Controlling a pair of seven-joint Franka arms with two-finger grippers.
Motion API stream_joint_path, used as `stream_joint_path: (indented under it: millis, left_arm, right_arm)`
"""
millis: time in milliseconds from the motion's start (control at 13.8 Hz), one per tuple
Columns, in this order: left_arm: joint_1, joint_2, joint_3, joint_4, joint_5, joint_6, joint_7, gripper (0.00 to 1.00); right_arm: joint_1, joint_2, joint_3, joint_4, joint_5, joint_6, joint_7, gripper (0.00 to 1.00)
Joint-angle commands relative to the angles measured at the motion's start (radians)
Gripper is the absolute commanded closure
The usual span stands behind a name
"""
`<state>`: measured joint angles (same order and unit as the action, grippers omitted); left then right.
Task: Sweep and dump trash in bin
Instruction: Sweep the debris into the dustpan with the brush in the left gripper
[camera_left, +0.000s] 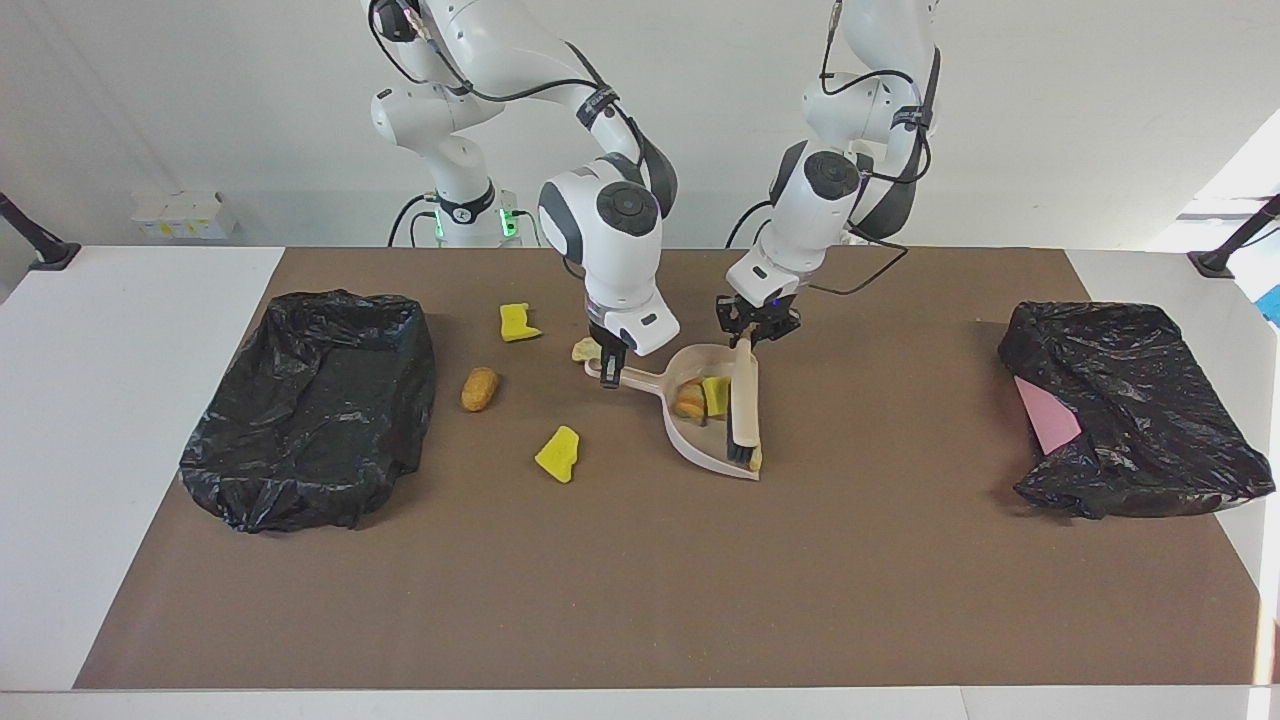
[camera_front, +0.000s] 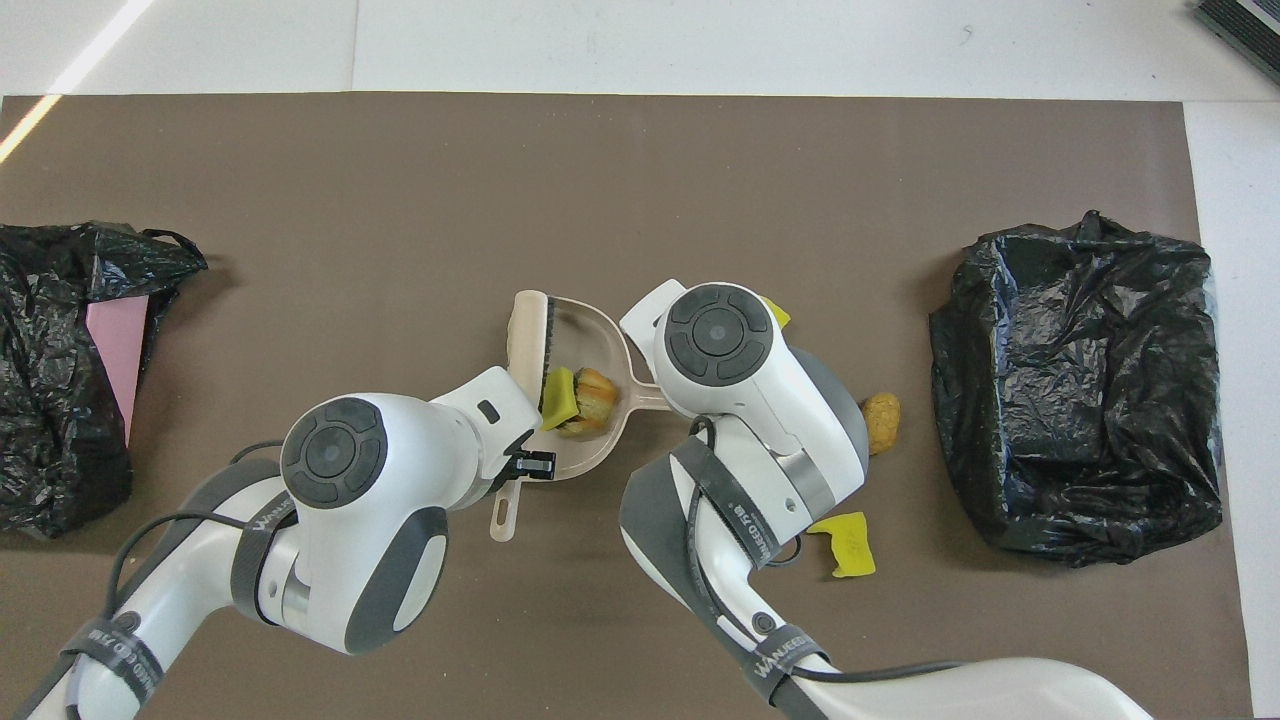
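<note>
The right gripper (camera_left: 610, 370) has its fingers clenched on the handle of the beige dustpan (camera_left: 712, 445), pinning the pan flat on the table with its open mouth turned toward the left arm's end, so that it can receive swept scraps. The left gripper (camera_left: 757, 330) grasps the handle of the brush (camera_left: 743, 405), whose bristled head lies across the pan's mouth, penning a yellow chunk (camera_left: 715, 396) and an orange-striped bread-like piece (camera_left: 689, 399) inside. Four further pieces of trash rest on the table toward the right arm's end: a yellow scrap (camera_left: 518, 322), a pale lump (camera_left: 586, 349) just beside the right gripper, a brown bread-like piece (camera_left: 479, 389) and a second yellow scrap (camera_left: 558, 454). The black-lined bin (camera_left: 310, 405) at that end stands open for dumping; another black bag (camera_left: 1130, 410) lies at the left arm's end.
</note>
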<state>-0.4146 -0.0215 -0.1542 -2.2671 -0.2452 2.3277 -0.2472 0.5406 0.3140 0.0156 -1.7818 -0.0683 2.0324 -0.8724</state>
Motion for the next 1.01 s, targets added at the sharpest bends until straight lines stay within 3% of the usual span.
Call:
stream_joint_path:
  millis: [0, 506, 941]
  left_arm:
    - [-0.004, -0.021, 0.010, 0.015, -0.032, -0.033, -0.006, 1.00]
    - [0.114, -0.101, 0.024, 0.015, -0.005, -0.217, -0.014, 1.00]
    - [0.119, -0.205, 0.019, -0.116, 0.067, -0.226, -0.055, 1.00]
  right_arm:
    - [-0.005, -0.021, 0.003, -0.018, -0.016, -0.017, -0.011, 1.00]
    - [-0.005, -0.021, 0.003, -0.010, -0.019, -0.003, -0.025, 1.00]
    - [-0.069, -0.079, 0.004, -0.010, -0.018, -0.018, -0.120, 1.00]
